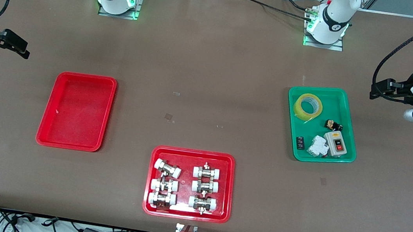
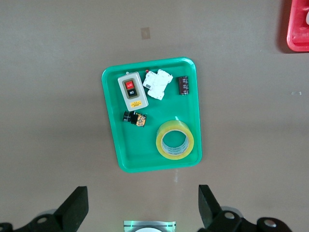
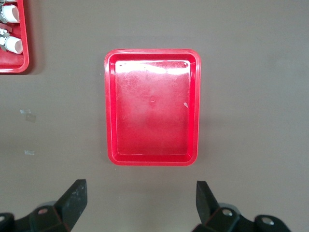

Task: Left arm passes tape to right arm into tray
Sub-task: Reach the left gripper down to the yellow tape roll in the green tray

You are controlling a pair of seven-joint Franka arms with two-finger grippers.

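The yellow tape roll (image 1: 299, 108) lies flat in the green tray (image 1: 345, 94), at that tray's end farther from the front camera; it also shows in the left wrist view (image 2: 161, 143). The plain red tray (image 1: 77, 111) lies bare toward the right arm's end of the table and sits mid-view in the right wrist view (image 3: 152, 106). My left gripper (image 1: 376, 89) is open and empty, up in the air beside the green tray at the table's end (image 2: 142, 193). My right gripper (image 1: 21, 48) is open and empty, up in the air near the plain red tray (image 3: 141, 187).
The green tray also holds a grey switch box (image 1: 336, 143), a white breaker (image 1: 318, 146) and small black parts. A second red tray (image 1: 194, 154) with several metal-and-white pipe fittings lies at the table's edge nearest the front camera.
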